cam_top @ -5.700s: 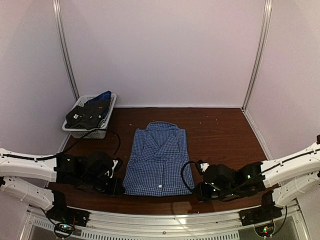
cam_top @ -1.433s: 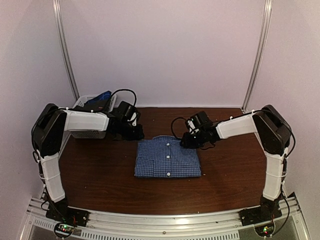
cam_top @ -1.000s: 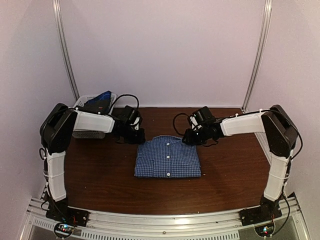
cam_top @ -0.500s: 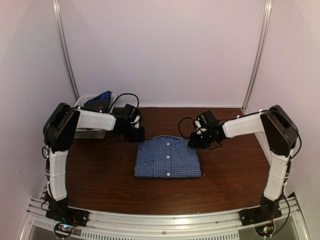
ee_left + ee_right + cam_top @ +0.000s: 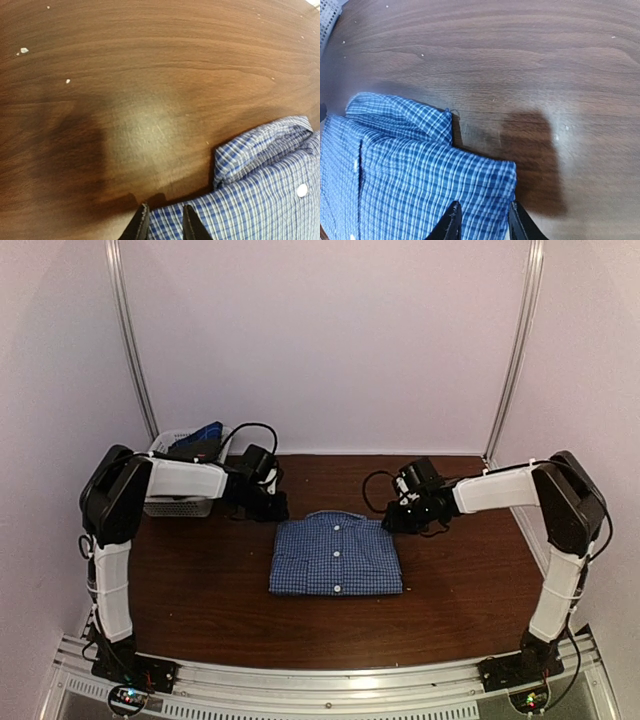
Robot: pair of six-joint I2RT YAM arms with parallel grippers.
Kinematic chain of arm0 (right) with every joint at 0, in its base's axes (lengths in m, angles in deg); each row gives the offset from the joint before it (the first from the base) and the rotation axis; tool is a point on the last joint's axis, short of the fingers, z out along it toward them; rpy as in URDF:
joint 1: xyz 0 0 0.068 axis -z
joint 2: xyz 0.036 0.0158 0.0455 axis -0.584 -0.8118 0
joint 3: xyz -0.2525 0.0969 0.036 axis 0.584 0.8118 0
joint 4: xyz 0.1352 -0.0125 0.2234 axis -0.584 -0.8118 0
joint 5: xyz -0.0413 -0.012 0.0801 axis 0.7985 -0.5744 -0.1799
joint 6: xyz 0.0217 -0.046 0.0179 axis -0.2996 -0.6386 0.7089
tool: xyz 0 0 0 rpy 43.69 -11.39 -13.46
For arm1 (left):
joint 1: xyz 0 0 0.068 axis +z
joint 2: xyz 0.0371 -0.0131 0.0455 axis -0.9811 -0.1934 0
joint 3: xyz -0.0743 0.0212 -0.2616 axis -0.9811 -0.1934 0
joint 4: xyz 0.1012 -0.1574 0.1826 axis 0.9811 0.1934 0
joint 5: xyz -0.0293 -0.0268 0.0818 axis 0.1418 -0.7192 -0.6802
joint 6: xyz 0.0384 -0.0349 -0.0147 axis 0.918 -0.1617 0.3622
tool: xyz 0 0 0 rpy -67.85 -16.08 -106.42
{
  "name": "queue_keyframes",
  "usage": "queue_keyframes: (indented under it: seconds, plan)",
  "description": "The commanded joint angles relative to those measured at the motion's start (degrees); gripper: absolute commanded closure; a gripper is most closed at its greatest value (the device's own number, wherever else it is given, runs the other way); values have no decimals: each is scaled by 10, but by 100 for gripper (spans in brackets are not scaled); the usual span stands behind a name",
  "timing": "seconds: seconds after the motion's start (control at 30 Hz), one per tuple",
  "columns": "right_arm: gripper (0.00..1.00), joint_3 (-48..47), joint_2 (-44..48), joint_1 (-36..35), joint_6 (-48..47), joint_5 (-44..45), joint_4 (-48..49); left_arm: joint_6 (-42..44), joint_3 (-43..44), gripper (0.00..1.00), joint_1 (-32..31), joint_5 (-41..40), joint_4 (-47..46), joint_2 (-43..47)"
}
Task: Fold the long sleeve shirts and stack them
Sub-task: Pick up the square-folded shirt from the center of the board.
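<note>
Left claw (image 5: 165, 209) and right claw (image 5: 484, 206) stand narrowly parted, empty; lift straight up without ruffling the folded shirt (image 5: 335, 555).

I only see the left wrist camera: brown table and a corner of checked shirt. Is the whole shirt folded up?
Observer: Yes. From above, the shirt is a neat rectangle, buttons up, in the middle of the table.
Operator: Where's the other arm?
Observer: The right gripper hangs at the shirt's far right corner, fingers apart.
Operator: Is anything else there?
Observer: A white basket sits at the far left corner, with dark cloth inside.
</note>
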Motion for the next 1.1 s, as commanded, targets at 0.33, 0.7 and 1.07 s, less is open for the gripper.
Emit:
queue_keyframes:
  seconds: [0.33,0.7,1.07]
  plan:
    - [66,115,149,-82,14,27,-4,-66,-212,61,3,107,-62,211]
    - [67,168,160,-139,39,37,1,-108,-321,56,-9,167,-114,249]
    - [66,208,166,-139,46,40,15,-113,-310,56,-27,149,-125,196]
